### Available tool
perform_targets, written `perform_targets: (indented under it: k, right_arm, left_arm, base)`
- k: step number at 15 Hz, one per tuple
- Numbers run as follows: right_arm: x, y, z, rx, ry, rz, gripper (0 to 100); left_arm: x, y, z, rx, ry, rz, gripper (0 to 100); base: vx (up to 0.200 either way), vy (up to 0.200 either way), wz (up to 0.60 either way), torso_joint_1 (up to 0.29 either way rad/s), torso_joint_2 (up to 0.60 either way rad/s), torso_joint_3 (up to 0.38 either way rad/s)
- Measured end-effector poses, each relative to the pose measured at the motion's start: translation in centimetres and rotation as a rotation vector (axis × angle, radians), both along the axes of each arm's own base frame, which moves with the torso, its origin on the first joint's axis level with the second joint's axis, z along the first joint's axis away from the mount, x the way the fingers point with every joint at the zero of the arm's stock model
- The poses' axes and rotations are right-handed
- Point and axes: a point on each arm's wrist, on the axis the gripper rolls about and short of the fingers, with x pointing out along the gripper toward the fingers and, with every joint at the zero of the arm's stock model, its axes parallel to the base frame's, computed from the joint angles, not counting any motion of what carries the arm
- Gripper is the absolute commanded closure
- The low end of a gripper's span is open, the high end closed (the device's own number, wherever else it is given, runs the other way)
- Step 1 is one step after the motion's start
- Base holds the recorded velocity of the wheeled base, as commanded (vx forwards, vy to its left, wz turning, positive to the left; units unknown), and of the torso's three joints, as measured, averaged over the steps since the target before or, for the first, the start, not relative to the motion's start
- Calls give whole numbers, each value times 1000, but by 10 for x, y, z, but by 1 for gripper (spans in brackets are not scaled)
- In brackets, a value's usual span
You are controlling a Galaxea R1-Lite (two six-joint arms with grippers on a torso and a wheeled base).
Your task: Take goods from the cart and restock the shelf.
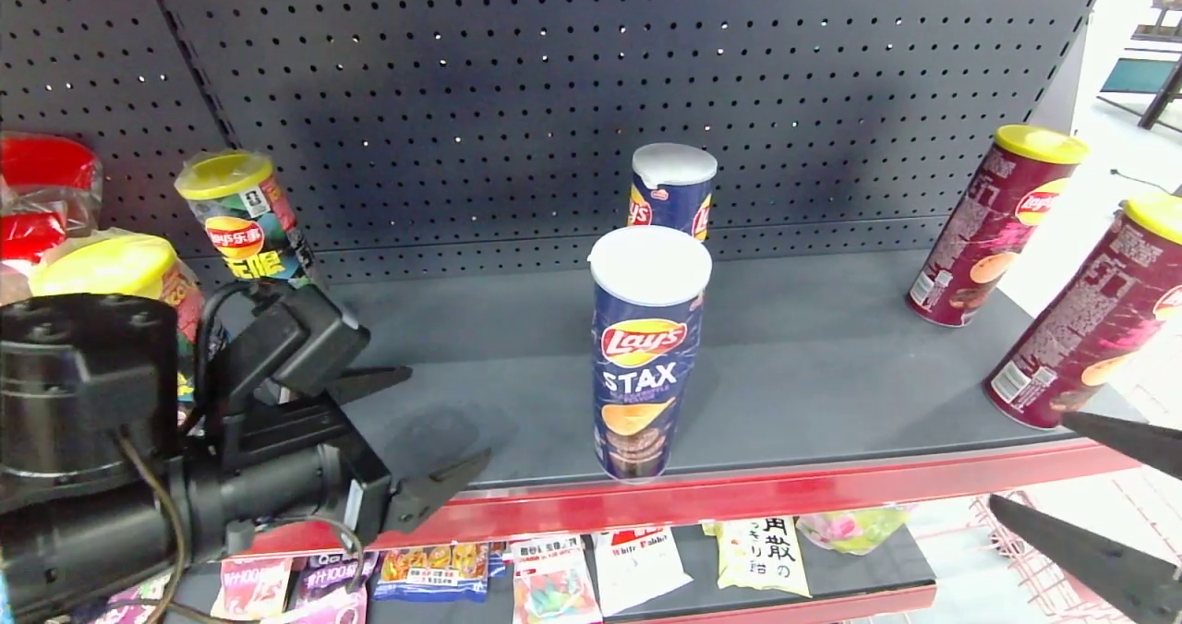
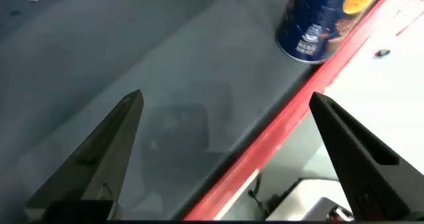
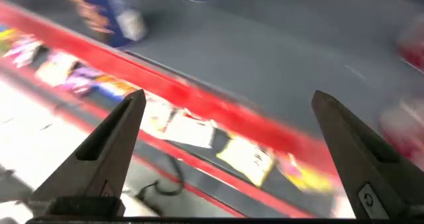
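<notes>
A blue chips can (image 1: pixel 646 356) with a white lid stands upright near the red front edge (image 1: pixel 785 490) of the grey shelf (image 1: pixel 813 366). A second blue can (image 1: pixel 672 190) stands behind it by the pegboard. My left gripper (image 1: pixel 450 414) hovers open and empty over the shelf's front left, well left of the front can. In the left wrist view that gripper (image 2: pixel 225 98) frames bare shelf, with the can's base (image 2: pixel 311 32) beyond it. My right gripper (image 1: pixel 1027 460) is open and empty at the lower right, off the shelf's front edge. In the right wrist view this gripper (image 3: pixel 228 97) spans the red edge (image 3: pixel 199 101).
Two maroon cans (image 1: pixel 993 227) (image 1: pixel 1090 319) with yellow lids stand at the shelf's right end. Yellow-lidded cans (image 1: pixel 242 213) (image 1: pixel 120 269) and a red-lidded item (image 1: pixel 42 181) crowd the left end. Snack packets (image 1: pixel 637 564) lie on the lower shelf. A red wire basket (image 1: pixel 1034 559) sits at lower right.
</notes>
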Motion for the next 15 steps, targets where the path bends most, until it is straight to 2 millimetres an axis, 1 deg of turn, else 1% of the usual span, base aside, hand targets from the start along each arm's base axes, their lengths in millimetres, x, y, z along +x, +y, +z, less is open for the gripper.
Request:
perform_targets:
  k: [1, 3, 4, 6, 8, 11, 15]
  right_arm:
    - [-13, -8, -3, 10, -12, -69, 0]
    - [-31, -20, -7, 42, -40, -209, 0]
    - [-37, -24, -9, 61, -56, -282, 0]
    - [-46, -28, -14, 77, -77, -385, 0]
    - [-52, -29, -20, 81, -89, -424, 0]
    - [-55, -29, -22, 82, -103, -434, 0]
    - [-56, -29, -22, 83, -107, -434, 0]
  left_arm:
    - [10, -8, 1, 0, 3, -8, 0]
    - [26, -22, 2, 2, 8, -21, 0]
    - [33, -28, 0, 7, 15, -26, 0]
    - [41, -37, -5, 18, 33, -43, 0]
    - [46, -43, -11, 37, 46, -54, 0]
    - [55, -50, -21, 79, 52, -70, 0]
    - [66, -61, -25, 88, 56, -86, 0]
  base:
    - [0, 0, 0, 0, 0, 0]
    - [0, 0, 0, 0, 0, 0]
    - [0, 0, 0, 0, 0, 0]
    - [0, 0, 0, 0, 0, 0]
    - [0, 0, 0, 0, 0, 0]
    - [0, 0, 0, 0, 0, 0]
    - [0, 0, 0, 0, 0, 0]
